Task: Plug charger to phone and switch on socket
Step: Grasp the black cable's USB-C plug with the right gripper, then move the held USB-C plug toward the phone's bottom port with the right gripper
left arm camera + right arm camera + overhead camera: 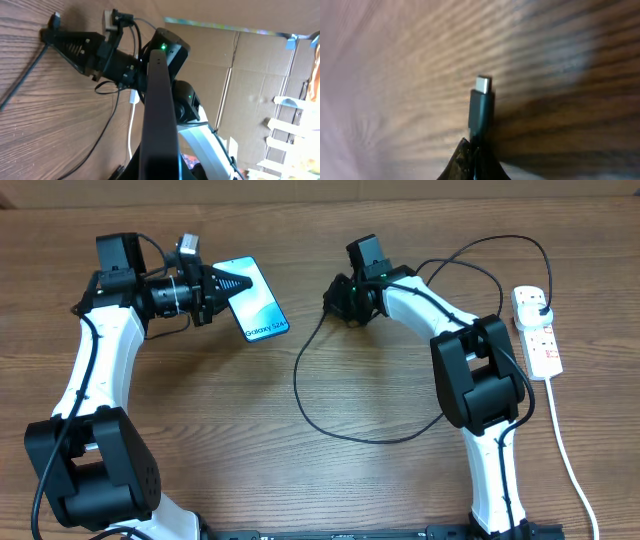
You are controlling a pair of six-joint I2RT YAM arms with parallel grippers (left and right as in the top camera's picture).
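Note:
My left gripper (pixel 232 283) is shut on the phone (pixel 258 305), a slim smartphone with a lit light-blue screen, and holds it tilted above the table's left half. In the left wrist view the phone (pixel 159 125) shows edge-on as a dark bar. My right gripper (pixel 338 300) is shut on the charger's connector end (pixel 481 102), whose silver tip points out past the fingers over the wood. The black cable (pixel 330 420) loops across the table to its black plug (pixel 541 306) sitting in the white socket strip (pixel 538 332) at the right.
The socket's thick white cord (pixel 565 460) runs down the right side toward the front edge. Cardboard boxes (pixel 250 65) stand beyond the table in the left wrist view. The cable loop lies on the wood between the two arms.

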